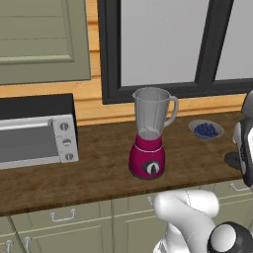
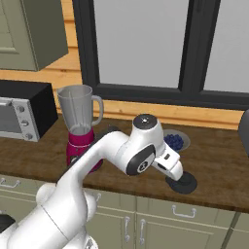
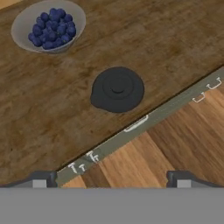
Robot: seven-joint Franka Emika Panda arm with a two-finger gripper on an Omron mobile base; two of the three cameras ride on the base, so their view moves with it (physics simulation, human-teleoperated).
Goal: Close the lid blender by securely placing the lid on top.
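The gripper [image 3: 111,179] is seen with its two dark finger tips [image 3: 43,178] spread wide apart and nothing held between them. Straight ahead along the line of the hand, and centred between the tips, the black lid [image 3: 117,89] is found lying flat on the wooden counter [image 3: 166,39], near the counter's front edge, with clear air between it and the fingers. The lid is round, with a small spout-like lobe on one side and a raised knob in the middle, so no long axis is offered and the knob is judged the natural place for the jaws. Beyond the lid, well apart from it, a grey bowl of blueberries [image 3: 48,25] is placed. In the right base view the hand is seen poised over the lid [image 2: 182,183], and the blender [image 2: 80,127] is seen standing upright well to the lid's left, its jar mouth uncovered. A descent is judged to be needed first, then a carry leftward.
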